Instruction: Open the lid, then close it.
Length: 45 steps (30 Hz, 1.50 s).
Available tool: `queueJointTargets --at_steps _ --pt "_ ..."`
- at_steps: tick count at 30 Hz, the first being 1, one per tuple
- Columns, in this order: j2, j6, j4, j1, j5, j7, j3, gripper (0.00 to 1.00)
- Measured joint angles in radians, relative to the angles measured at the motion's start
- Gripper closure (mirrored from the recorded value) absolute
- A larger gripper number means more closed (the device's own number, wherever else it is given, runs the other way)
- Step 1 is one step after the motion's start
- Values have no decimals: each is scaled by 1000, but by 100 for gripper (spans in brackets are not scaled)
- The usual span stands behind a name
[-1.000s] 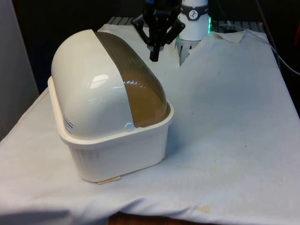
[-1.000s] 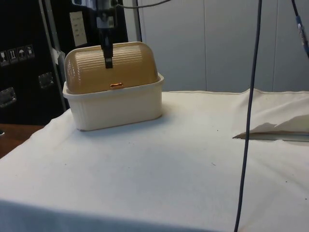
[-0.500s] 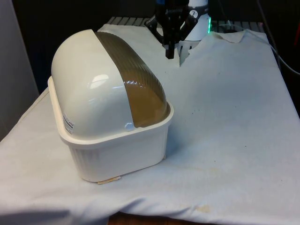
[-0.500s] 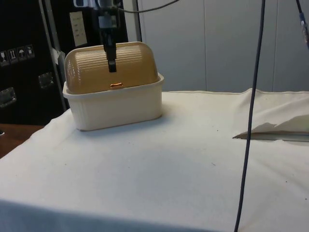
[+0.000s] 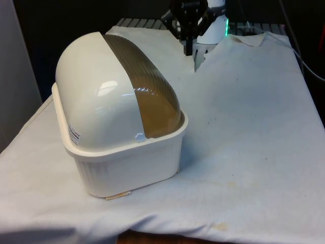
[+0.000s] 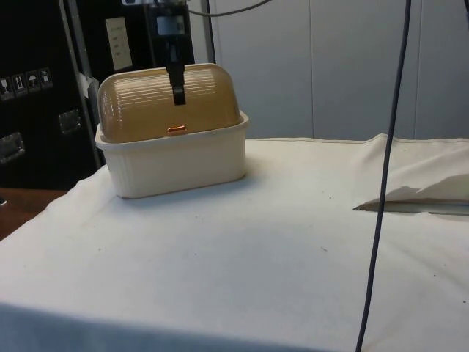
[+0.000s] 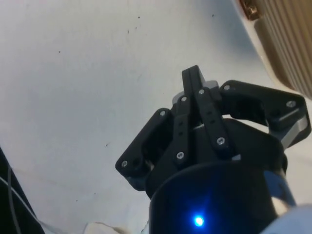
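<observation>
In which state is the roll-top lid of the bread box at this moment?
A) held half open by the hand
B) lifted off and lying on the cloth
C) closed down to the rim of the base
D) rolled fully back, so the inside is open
C: in the side view the brown ribbed lid reaches down to the bread box rim with its small handle at the bottom edge, and the hand holds nothing.
</observation>
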Motion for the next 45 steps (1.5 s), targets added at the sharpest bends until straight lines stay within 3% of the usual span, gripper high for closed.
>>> queueJointTargets --at_steps 18,45 --pt "-13 -23 -7 0 3 107 -1 100" --pt "-69 -15 -88 8 3 263 5 100"
